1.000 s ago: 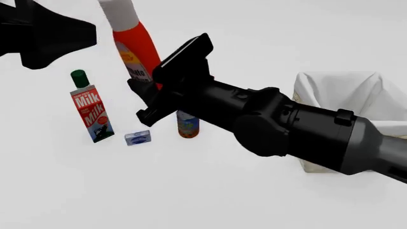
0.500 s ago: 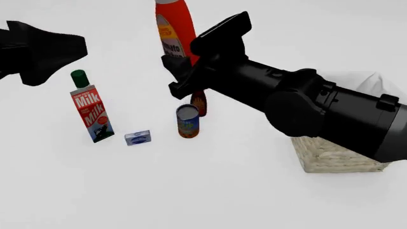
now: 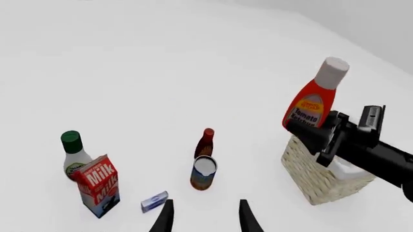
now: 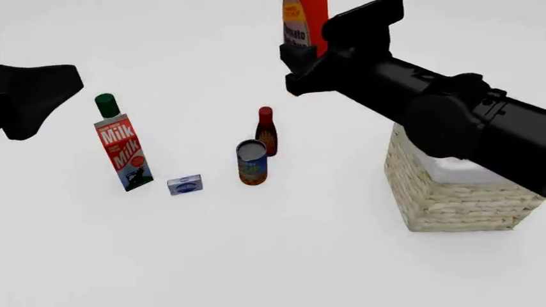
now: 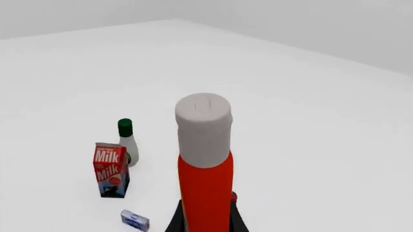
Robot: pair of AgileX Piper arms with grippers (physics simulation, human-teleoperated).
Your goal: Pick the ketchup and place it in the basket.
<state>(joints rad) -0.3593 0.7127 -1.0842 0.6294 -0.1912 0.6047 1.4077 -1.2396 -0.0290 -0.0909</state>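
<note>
The ketchup looks like smooth, glossy red plastic with a matt whitish cap. The basket is rough woven straw lined with white cloth, and the table is plain matt white.

in the front view the bright red ketchup squeeze bottle with yellow-orange label is cut off by the top edge, its cap out of sight, and the black right gripper hides its base. the right arm also covers much of the woven straw-coloured basket with white lining. the small blue-and-white box's print is too small to read
</note>
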